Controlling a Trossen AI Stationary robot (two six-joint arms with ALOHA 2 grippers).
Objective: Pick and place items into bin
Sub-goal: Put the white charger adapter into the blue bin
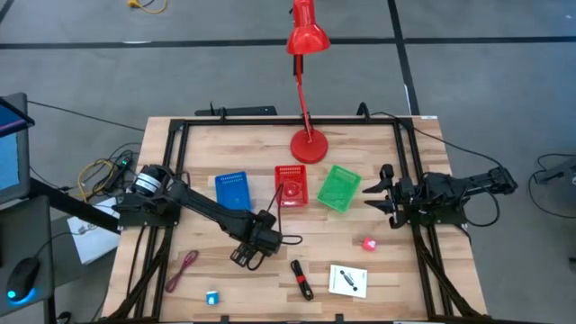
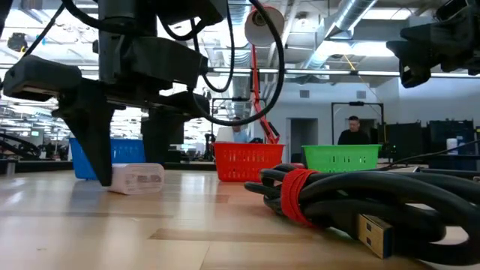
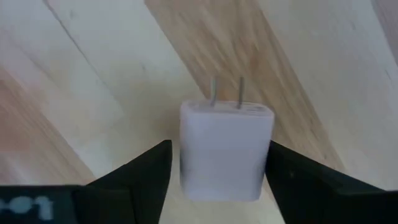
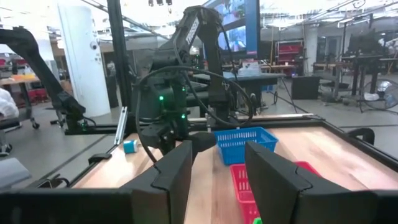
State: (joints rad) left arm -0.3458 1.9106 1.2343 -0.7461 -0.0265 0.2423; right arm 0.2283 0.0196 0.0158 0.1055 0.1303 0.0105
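My left gripper [image 1: 245, 255] is low over the table's near middle and open. Its fingers [image 3: 149, 177] stand on either side of a white plug adapter [image 3: 227, 149], which lies flat with two prongs pointing away and also shows in the low view [image 2: 139, 178]. Loose on the table are a maroon cord [image 1: 183, 268], a tiny blue cube [image 1: 212, 297], a black cable bundle with a red tie [image 1: 301, 279] [image 2: 300, 195], a white card with a black mark [image 1: 348, 281] and a small pink-red piece [image 1: 368, 243]. My right gripper [image 1: 376, 193] [image 4: 217, 174] waits open beside the green bin. My left gripper comes at the white plug adapter from above, with one finger on each of its long sides. One finger lies close against the adapter's side [image 3: 268, 155], but I cannot tell whether it touches. The adapter rests flat on the table.
Three small bins stand in a row at the table's middle: blue [image 1: 232, 191], red [image 1: 291, 184], green [image 1: 339, 187]. A red desk lamp [image 1: 309, 144] stands behind them at the far edge. A black frame [image 1: 270, 120] runs around the table. A person [image 2: 351, 131] sits in the room beyond.
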